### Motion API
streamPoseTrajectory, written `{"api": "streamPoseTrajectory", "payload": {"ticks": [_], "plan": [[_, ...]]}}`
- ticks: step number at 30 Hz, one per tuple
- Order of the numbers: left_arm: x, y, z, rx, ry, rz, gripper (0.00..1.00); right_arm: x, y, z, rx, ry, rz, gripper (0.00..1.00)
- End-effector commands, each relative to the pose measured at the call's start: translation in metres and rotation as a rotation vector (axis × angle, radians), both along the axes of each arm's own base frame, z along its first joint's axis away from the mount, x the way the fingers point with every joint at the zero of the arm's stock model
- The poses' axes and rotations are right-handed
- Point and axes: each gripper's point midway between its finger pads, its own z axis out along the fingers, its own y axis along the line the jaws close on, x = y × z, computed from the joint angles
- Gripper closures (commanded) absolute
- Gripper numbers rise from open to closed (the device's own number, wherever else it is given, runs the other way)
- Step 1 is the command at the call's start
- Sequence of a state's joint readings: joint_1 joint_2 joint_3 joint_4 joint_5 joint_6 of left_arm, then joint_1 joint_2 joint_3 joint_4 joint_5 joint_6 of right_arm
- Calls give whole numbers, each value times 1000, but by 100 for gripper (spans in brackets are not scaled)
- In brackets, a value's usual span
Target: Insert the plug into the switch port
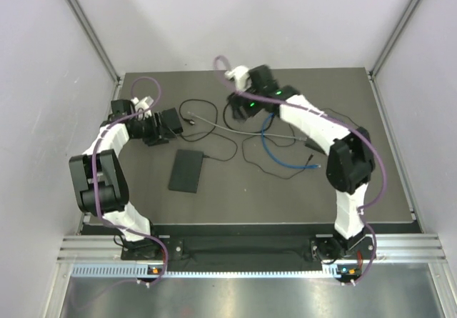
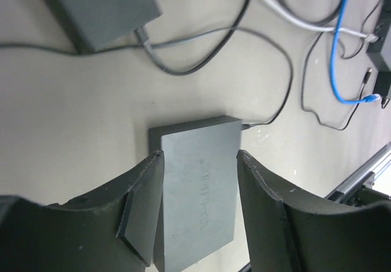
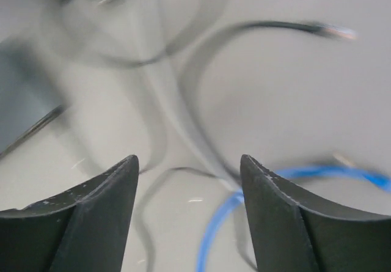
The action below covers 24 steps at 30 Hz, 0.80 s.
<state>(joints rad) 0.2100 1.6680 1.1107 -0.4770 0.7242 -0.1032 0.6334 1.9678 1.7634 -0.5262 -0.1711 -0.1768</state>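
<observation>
On surface, progress: switch [image 1: 187,169] lay flat with a dark cord [image 2: 263,122] at its corner; whether the plug was seated, could not tell; judged unfinished.
Left hand [image 2: 200,154]: fingers apart, empty, switch seen between them, no contact.
Right hand [image 3: 189,159]: fingers apart, empty, over loose cords.
Blue cable [image 2: 334,52]: loose at right.

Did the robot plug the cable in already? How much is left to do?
Not yet. Done: nothing I can see; the blue cable lies loose, its plug in neither gripper. In hand: nothing; both grippers are open and empty. Left: grab the plug and push it into a port.
</observation>
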Motion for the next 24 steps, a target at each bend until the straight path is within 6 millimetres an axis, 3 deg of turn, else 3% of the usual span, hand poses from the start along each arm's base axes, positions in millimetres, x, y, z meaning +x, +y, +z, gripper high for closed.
{"api": "streamPoseTrajectory", "payload": {"ticks": [1,2,3,6,11,18,24], "plan": [[15,2,43,15,-156,7,44,59,-49,27,181,-18,-353,35],[17,2,47,17,-173,13,43,69,-57,14,182,19,-415,35],[18,3,50,18,-184,17,43,85,-72,18,196,12,-479,36],[19,3,58,18,-205,29,43,111,-105,2,251,69,-655,46],[17,2,57,9,-218,45,43,137,-152,-28,300,118,-862,46],[13,3,47,10,-190,60,42,156,-182,-62,369,167,-1069,50],[12,4,45,15,-183,70,42,159,-196,-86,406,232,-1189,54]]}}
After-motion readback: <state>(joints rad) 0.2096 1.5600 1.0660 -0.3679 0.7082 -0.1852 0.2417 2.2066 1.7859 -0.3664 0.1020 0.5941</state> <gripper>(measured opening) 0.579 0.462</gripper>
